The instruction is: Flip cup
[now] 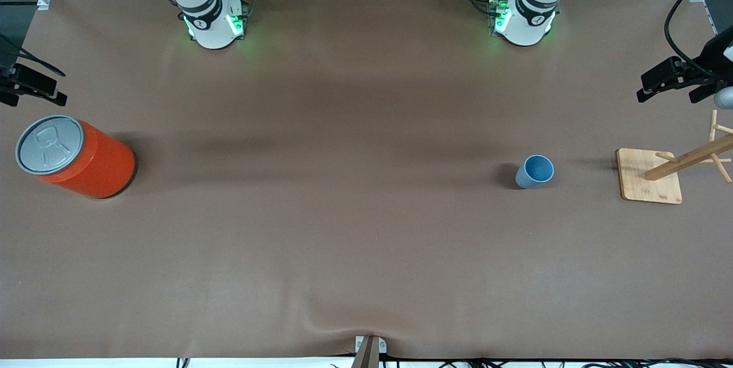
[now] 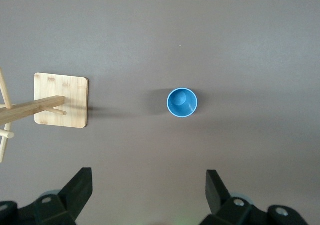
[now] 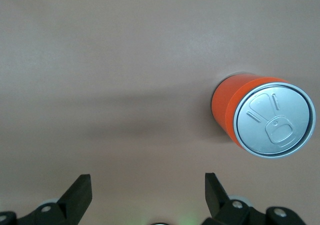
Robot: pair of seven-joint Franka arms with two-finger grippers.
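Left gripper (image 2: 146,197) spread & raised near the wooden rack (image 1: 650,176), right gripper (image 3: 145,197) spread by the orange can (image 1: 77,156), both waiting; we see the blue cup (image 1: 535,171) standing mouth-up beside rack, so pre- or post-flip undecidable.

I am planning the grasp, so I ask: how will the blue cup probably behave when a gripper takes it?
The blue cup looks like small rigid plastic, so probably light and stiff. It stands upright, mouth up, with smooth tapered walls, so it may slip or tip if pushed.
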